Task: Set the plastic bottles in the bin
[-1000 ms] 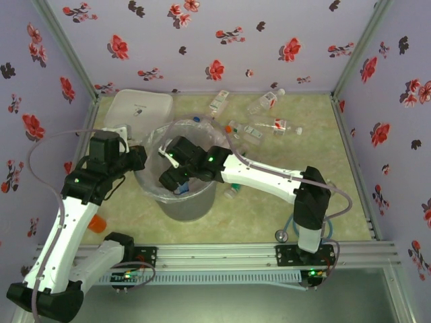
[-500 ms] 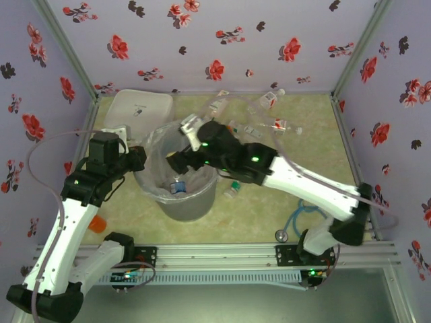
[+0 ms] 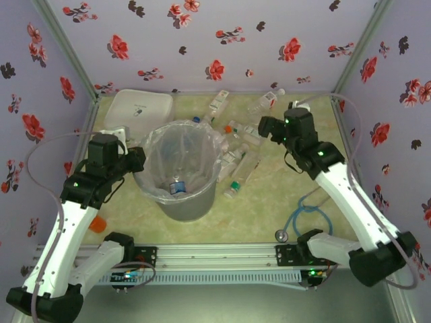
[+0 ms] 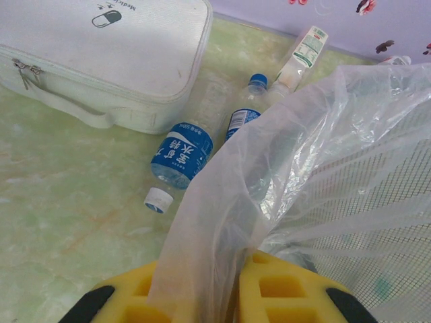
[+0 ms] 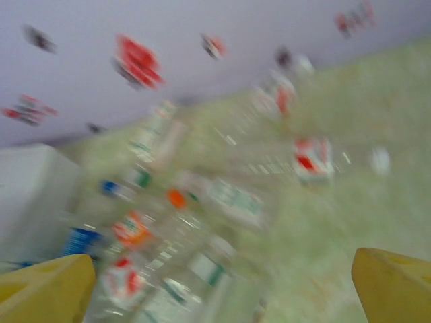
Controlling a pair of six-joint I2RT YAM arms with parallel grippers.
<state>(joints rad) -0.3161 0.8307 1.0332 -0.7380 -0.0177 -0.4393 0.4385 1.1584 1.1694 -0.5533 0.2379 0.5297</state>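
The left gripper (image 4: 202, 286) is pressed together on the bag (image 4: 222, 202), pinching its film at the bin's (image 3: 180, 205) 9 o'clock rim. The right gripper (image 3: 267, 128) hangs at the bin's 2 o'clock, fingers spread wide; its own view is blurred. One bottle (image 3: 177, 186) lies on the bin's bottom. More bottles (image 3: 237, 161) lie scattered on the table from the bin's 12 to 3 o'clock. A blue-labelled bottle (image 4: 182, 153) lies just beside the white case (image 4: 101, 60), with its cap on.
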